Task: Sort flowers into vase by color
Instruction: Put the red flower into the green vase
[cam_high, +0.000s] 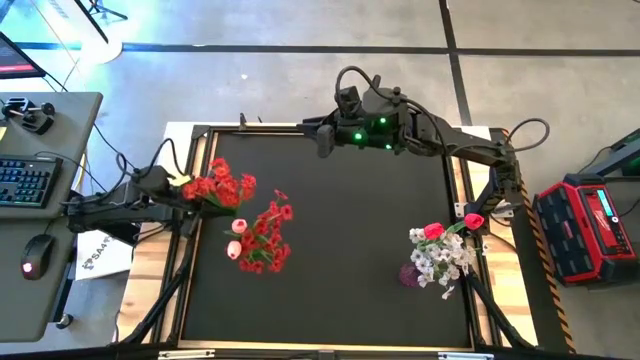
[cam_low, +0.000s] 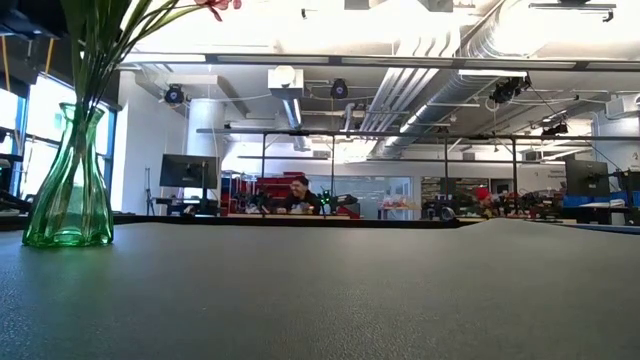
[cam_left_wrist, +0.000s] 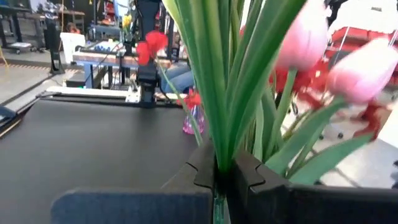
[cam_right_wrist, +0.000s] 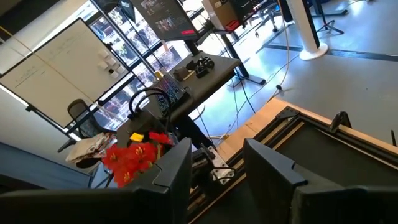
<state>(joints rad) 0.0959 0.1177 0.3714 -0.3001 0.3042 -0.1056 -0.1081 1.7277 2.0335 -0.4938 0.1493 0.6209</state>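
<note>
Flower sorting, partly done
Left gripper (cam_left_wrist: 221, 180) pinches red flower stems (cam_left_wrist: 217, 81) beside red vase bunch (cam_high: 262, 238); right gripper (cam_right_wrist: 214, 165) spread, empty; white-pink bunch (cam_high: 442, 252) already vased.

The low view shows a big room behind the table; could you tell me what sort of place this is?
Most likely an open-plan robotics lab or workshop: exposed ceiling ducts, benches with monitors where a person sits, and beside the table a desk with a keyboard and mouse.
</note>
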